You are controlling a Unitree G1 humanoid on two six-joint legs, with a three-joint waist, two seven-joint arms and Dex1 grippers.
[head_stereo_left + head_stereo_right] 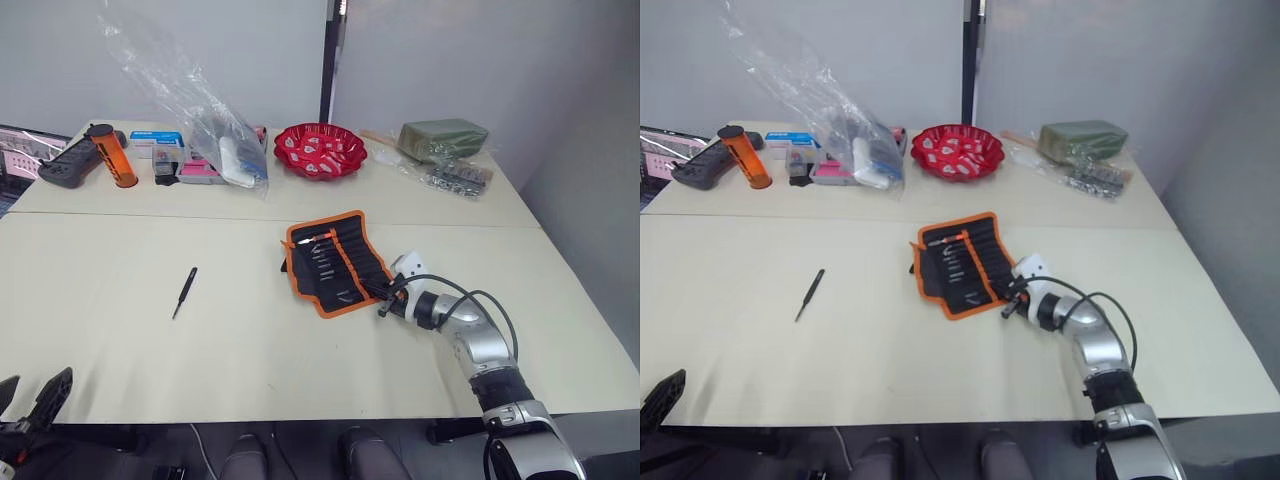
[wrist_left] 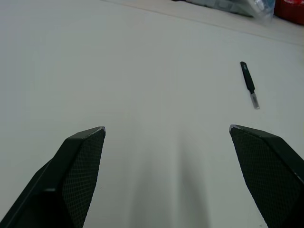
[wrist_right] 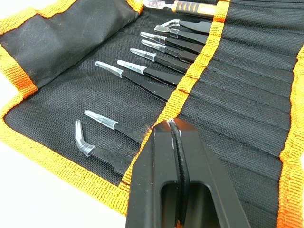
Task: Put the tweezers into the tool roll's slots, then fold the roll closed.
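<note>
A: Claw first. What is the right claw (image 3: pixel 173 124) doing?

B: It is pressing its two black fingers together with nothing between them, tips touching the orange edging of the slots (image 3: pixel 199 66) on the tool roll (image 1: pixel 335 263), which is lying open on the bench (image 1: pixel 150 300).

A: And the tweezers (image 3: pixel 147 71)?

B: Several are sitting in the slots already, clear-capped tips sticking out toward the roll's flap. One slim black tool (image 1: pixel 184 291) is lying loose on the bench, well apart from the roll, on the left claw's side. I am taking it for the remaining piece, though I cannot tell for sure.

A: The left claw (image 2: pixel 166 137)?

B: Spread wide, hovering over bare bench, with that loose tool beyond its fingertips and the roll farther off.

A: Risks?

B: Folding now would probably be leaving that tool out. Also, the right claw is bearing on the roll's edging; dragging there could be bunching the fabric or nudging seated tweezers out of their slots.
</note>
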